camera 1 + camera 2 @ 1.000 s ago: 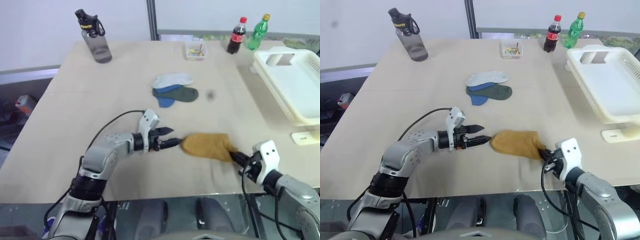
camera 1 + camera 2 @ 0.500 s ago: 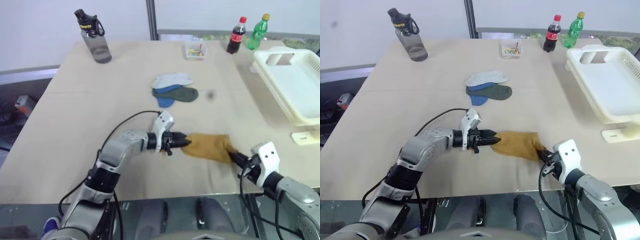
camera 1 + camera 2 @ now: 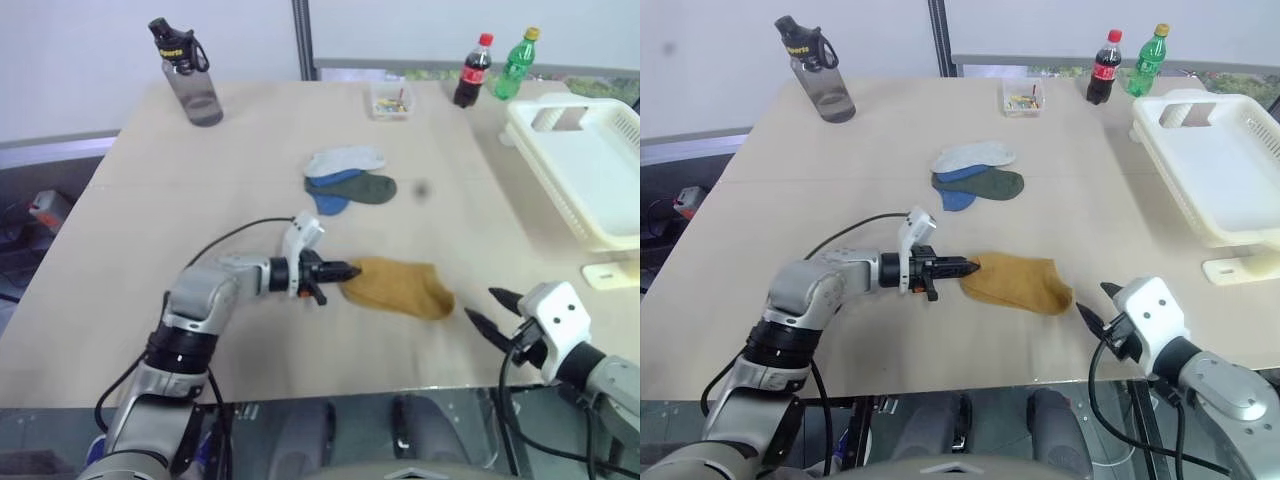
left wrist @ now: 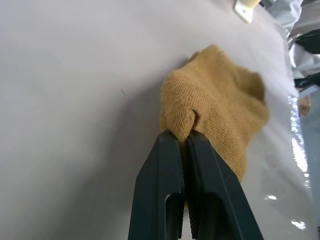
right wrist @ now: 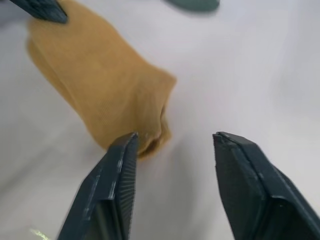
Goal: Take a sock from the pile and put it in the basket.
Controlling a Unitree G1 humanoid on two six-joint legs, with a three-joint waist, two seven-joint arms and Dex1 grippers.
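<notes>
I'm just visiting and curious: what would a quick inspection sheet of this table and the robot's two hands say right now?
Surface: beige table, flat.
Job's things: mustard sock lying apart from the pile; white basket at the right edge.
Clutter: grey water bottle, cola bottle, green bottle, small clear box.
Grippers: left gripper shut on the sock's end; right gripper open, beside the sock's other end.
Cables: black cable looping over the left arm.
Surroundings: pale wall behind.
</notes>
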